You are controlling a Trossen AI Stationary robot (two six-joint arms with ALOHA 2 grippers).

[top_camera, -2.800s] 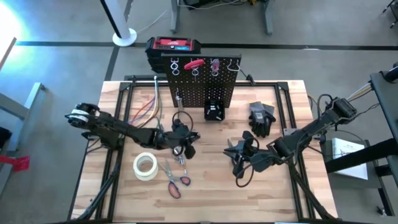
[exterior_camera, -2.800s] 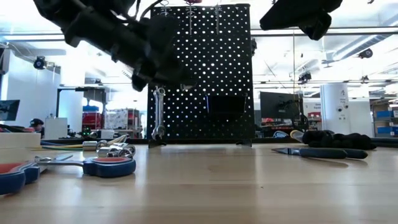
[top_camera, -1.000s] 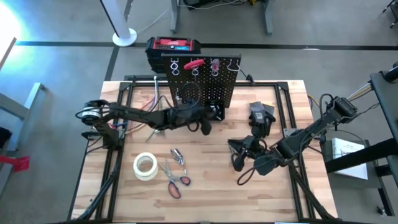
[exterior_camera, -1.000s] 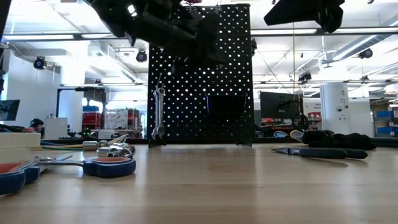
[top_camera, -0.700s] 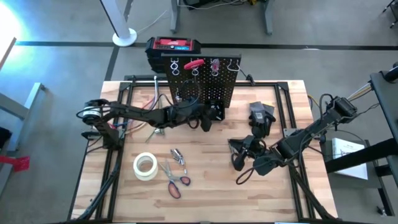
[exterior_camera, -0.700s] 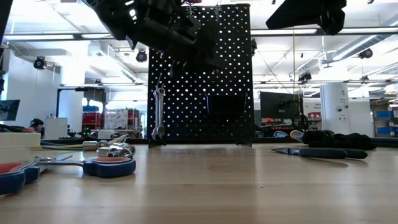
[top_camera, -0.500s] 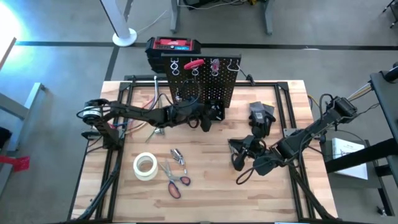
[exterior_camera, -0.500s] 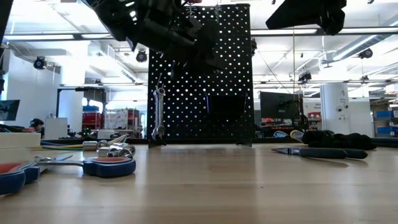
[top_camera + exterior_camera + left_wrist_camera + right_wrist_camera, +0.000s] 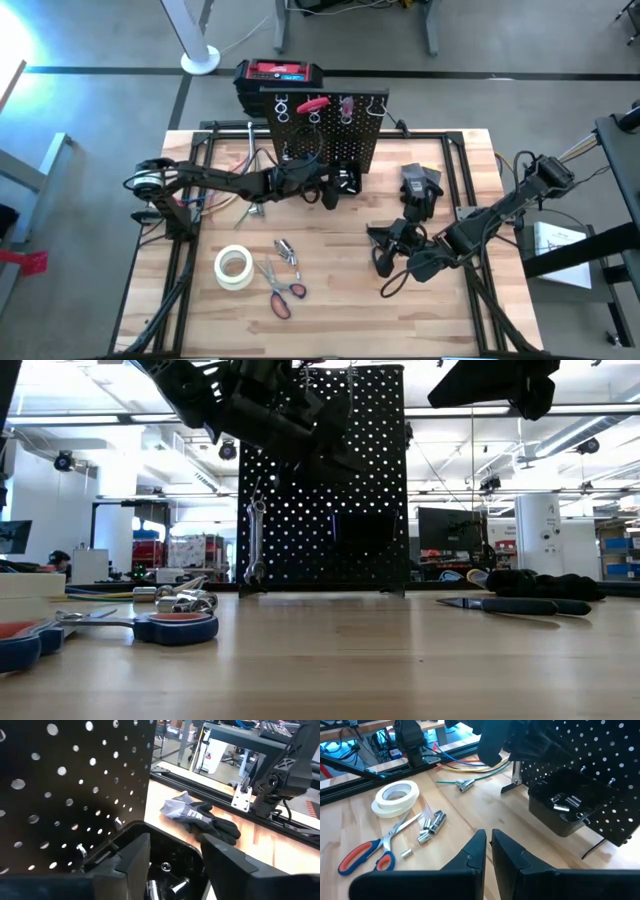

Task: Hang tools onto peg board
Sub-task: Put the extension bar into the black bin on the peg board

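Above the black bin [image 9: 170, 870], left gripper [image 9: 172, 852] jaws parted, empty; right gripper [image 9: 487, 847] jaws closed; no readable writing.

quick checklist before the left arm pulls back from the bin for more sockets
1. Left gripper jaws open over the black bin: ok.
2. Nothing held between the left jaws: ok.
3. Sockets lying inside the bin: ok.
4. Loose sockets left on the table beside the scissors: ok, more to fetch.
5. Right gripper shut, hanging clear of the peg board: ok.
6. Left arm's way back clear of the wrench: cannot tell.
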